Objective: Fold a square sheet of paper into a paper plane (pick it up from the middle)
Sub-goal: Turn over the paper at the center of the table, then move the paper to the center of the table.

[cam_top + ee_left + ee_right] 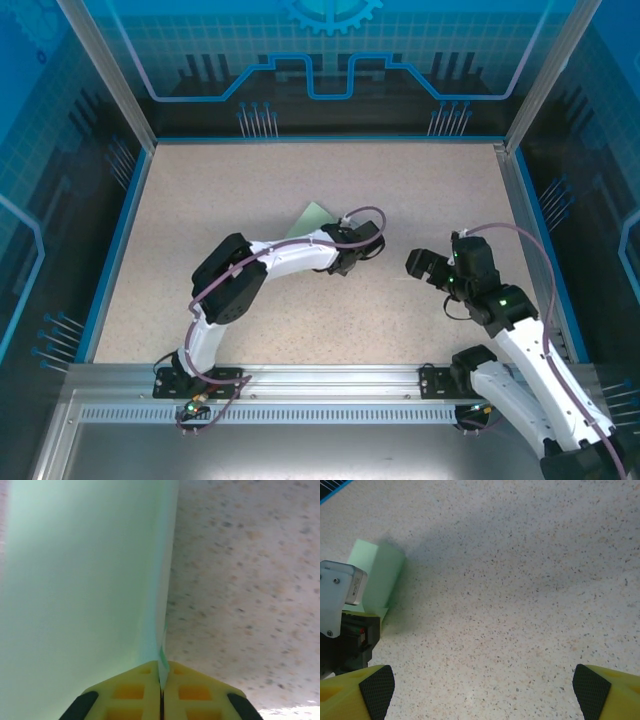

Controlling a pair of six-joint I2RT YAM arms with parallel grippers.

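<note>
Left gripper (161, 680) is clamped on the edge of the square sheet of paper (75, 580), mid-table (250, 330). The sheet looks folded once, possibly more; hard to tell. Right gripper (485, 682) is spread open, empty, nearby. No dart shape yet, so most folds remain.

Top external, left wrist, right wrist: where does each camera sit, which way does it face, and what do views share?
Top external: above, behind the bases, looking down on table; left arm, right arm show.
Left wrist: looks along left gripper, shut on green paper.
Right wrist: looks down at table past open right gripper.
Shared: green paper in all three.
</note>
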